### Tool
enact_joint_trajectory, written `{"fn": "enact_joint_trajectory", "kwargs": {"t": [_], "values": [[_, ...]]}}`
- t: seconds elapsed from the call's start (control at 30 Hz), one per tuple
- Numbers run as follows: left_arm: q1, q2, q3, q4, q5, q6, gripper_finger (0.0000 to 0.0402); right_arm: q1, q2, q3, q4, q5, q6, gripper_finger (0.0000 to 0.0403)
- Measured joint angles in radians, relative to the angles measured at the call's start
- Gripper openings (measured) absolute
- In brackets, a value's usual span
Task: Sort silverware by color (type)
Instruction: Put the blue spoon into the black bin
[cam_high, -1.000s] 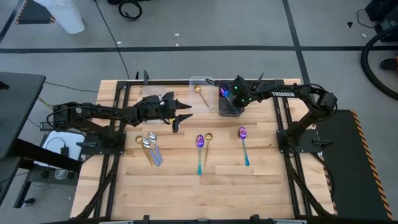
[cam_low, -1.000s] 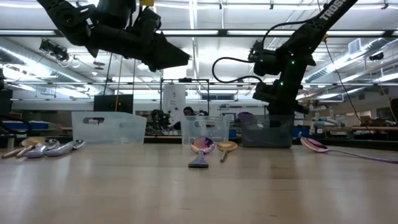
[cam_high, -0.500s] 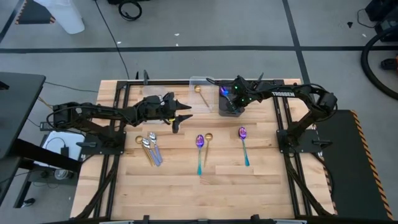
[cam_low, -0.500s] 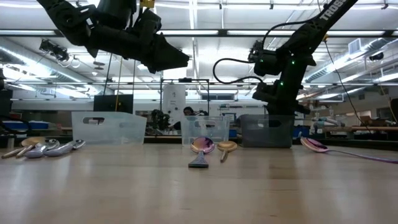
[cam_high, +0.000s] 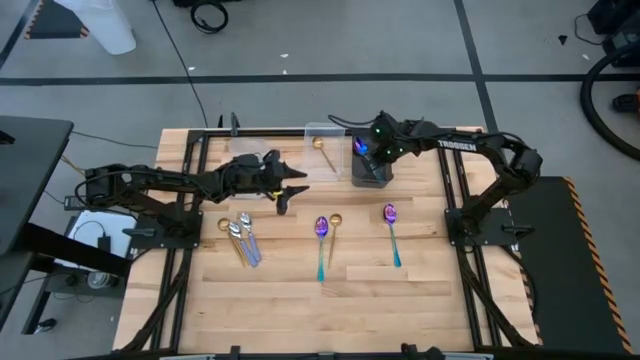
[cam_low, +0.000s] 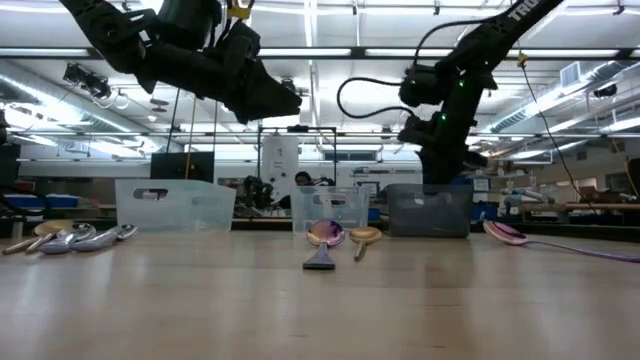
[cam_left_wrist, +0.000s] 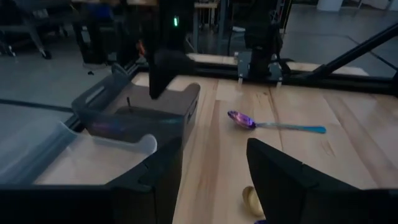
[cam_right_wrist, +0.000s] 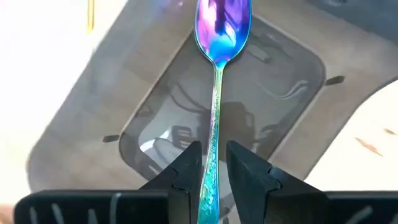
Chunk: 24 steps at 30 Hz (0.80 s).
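Right claw (cam_right_wrist: 213, 168) has just eased apart over the dark rectangular plastic bin (cam_right_wrist: 292, 99), and the slim iridescent purple-blue spoon with teal handle (cam_right_wrist: 219, 37) lies released inside it, handle between the parted fingers. One more sorted! Left claw (cam_high: 290, 187) hangs open above the wooden tabletop (cam_high: 300, 300), near the remaining silver and gold spoons (cam_high: 240, 232).

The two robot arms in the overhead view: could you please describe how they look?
Both arms are dark, jointed links. The right arm carries white lettering, a looping black cable and small green lights near its gripper. The left gripper has two dark pointed fingers.
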Motion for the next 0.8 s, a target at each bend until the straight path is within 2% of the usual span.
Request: {"fn": "enact_joint_trajectory", "kwargs": {"t": [0.37,0.6,0.8], "values": [[0.000,0.000,0.000,-0.041,0.000,-0.070,0.0188,0.051,-0.002,0.219,-0.251,0.063,-0.024,0.0087],[0.000,0.000,0.000,-0.153,0.000,-0.098,0.0188,0.122,-0.027,0.254,-0.349,0.104,-0.030,0.0087],[-0.001,0.000,0.000,-0.203,0.000,-0.170,0.0188,0.184,-0.052,0.255,-0.352,0.157,-0.029,0.0087]]}}
